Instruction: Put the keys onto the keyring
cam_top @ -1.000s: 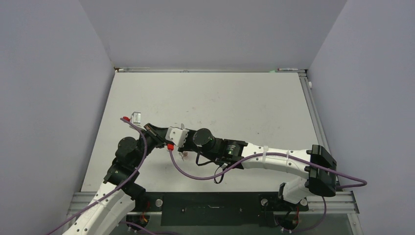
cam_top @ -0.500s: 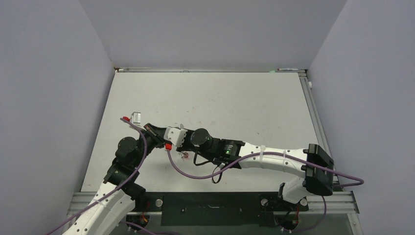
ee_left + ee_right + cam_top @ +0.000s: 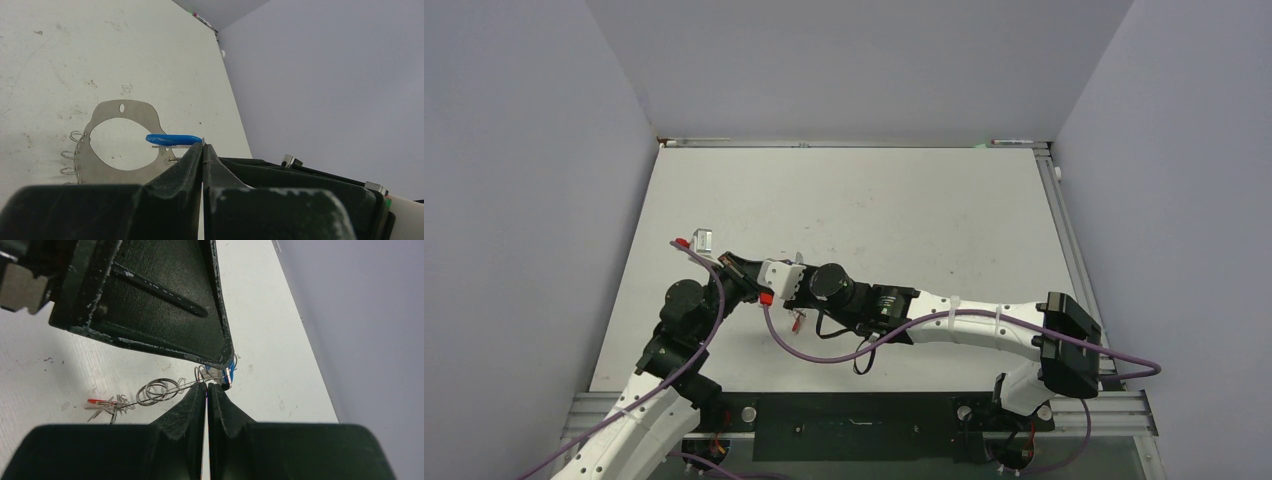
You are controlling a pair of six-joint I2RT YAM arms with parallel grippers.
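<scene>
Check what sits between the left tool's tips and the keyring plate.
Only the blue-tagged key: it sticks out from the tips of the shut left tool, in front of the wide hole of the keyring. The left wrist view shows it.

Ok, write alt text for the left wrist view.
The left gripper, jaws shut, pinches the end of a blue-tagged key, held edge-on over a flat grey keyring plate held up above the white table. Small wire split rings line the plate's left edge.

No text, number, brand or sign can be read in any view. The keyring (image 3: 140, 111) and the blue-tagged key (image 3: 172, 139) show plain surfaces up close, and the top view is too coarse to make out any lettering.
</scene>
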